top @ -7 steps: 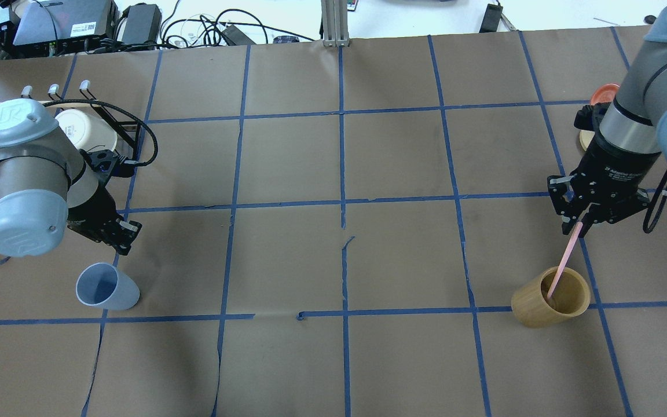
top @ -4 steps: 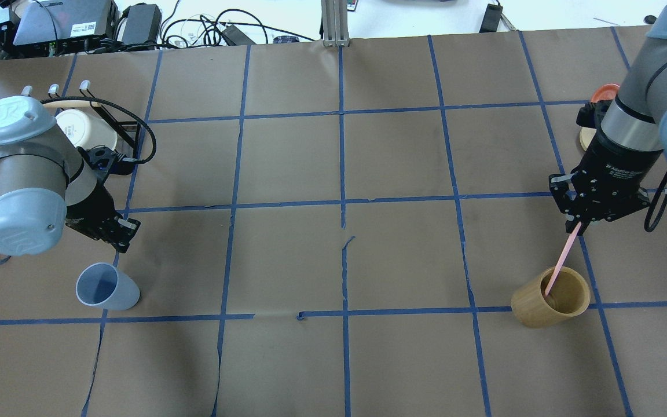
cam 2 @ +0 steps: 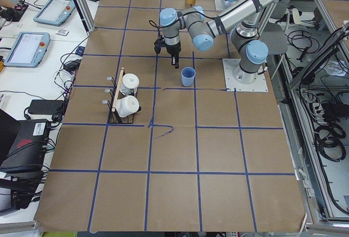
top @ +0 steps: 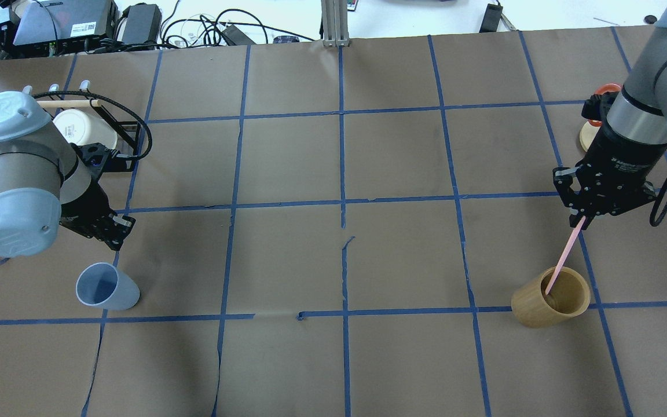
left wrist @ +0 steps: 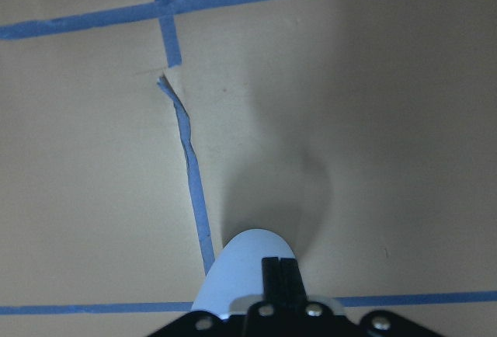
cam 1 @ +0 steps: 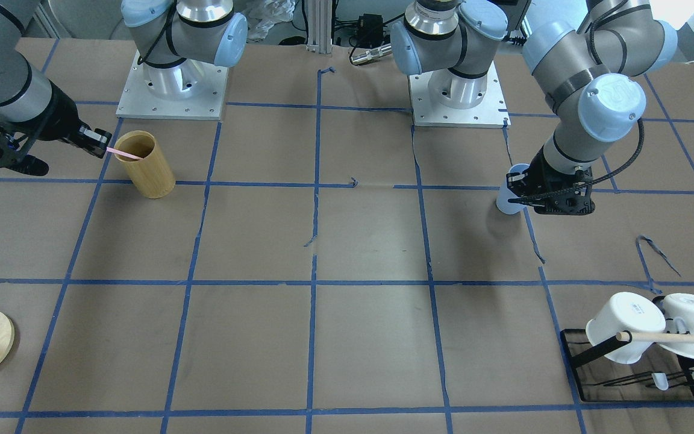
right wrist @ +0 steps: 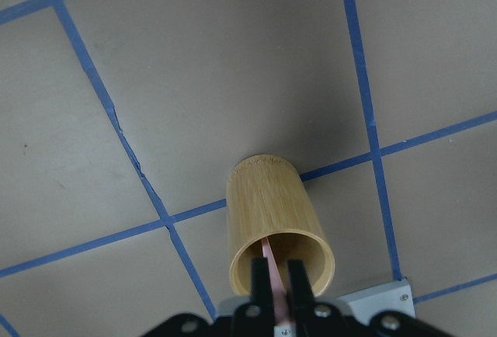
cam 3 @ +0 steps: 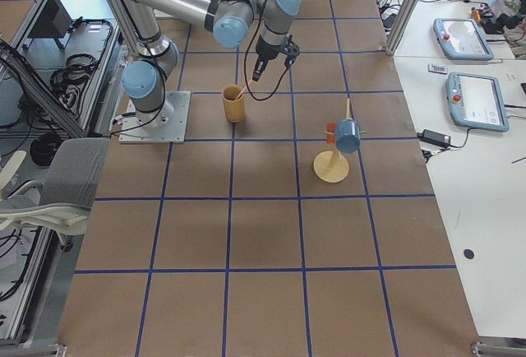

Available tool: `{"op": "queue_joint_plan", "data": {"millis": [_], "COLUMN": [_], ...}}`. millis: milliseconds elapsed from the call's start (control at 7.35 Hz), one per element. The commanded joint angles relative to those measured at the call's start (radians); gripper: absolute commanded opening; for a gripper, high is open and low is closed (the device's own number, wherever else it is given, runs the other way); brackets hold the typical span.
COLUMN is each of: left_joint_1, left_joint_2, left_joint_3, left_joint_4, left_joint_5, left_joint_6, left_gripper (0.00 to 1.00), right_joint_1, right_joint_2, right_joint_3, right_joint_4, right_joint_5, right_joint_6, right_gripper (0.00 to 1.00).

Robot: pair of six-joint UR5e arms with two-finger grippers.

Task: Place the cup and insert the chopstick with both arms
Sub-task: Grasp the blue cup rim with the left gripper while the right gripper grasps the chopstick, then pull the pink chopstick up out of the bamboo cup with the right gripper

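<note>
Chopstick (top: 563, 259) pinched by the right gripper (top: 580, 223), tip inside the bamboo holder (top: 527, 311) near the table's (top: 403, 255) right end; a straight lift past the rim is advised. Cup (top: 114, 292) upright near the left end, left gripper (top: 119, 234) near it, fingers (left wrist: 271, 283) together.

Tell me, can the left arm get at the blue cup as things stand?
Probably yes: the left gripper hangs close beside the cup, nothing between them, though its jaws look shut.

Table (top: 397, 156) papered brown, gridded with blue tape (top: 342, 110), seen from overhead. Upright blue cup (top: 107, 288) at eight o'clock. Tan bamboo pot (top: 545, 310) at four, upright on a tape line. Black wire rack (cam 1: 591, 349) at ten. Round wooden stand (top: 585, 142) at two.
</note>
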Motion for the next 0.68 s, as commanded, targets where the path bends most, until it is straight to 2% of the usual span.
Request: {"op": "queue_joint_plan", "data": {"millis": [0,136,408,544], "left_joint_1": [-0.002,-0.006,-0.006,-0.005], "left_joint_2": [0.016,0.030,0.037,0.037], "left_joint_3": [-0.004,0.002,-0.009,-0.019], "left_joint_4": [-0.031,-0.078,-0.095,-0.105], "left_joint_5": [0.004,0.004,0.004,0.004], "left_joint_6": [-0.043,-0.109,-0.117,-0.117], "left_gripper": [0.88,0.97,1.00,1.00], "right_joint_1": [0.001,0.004,0.010,0.011], "right_joint_2": [-0.001,-0.001,-0.003,-0.003], "right_joint_3": [-0.108,-0.168,-0.251,-0.288], "right_joint_4": [0.097,0.111,0.114,0.114], "right_joint_5": [0.006,0.007,0.021,0.121], "right_joint_6": [0.000,-0.001,-0.002,-0.002], "right_gripper": [0.12,0.12,0.10,0.00]}}
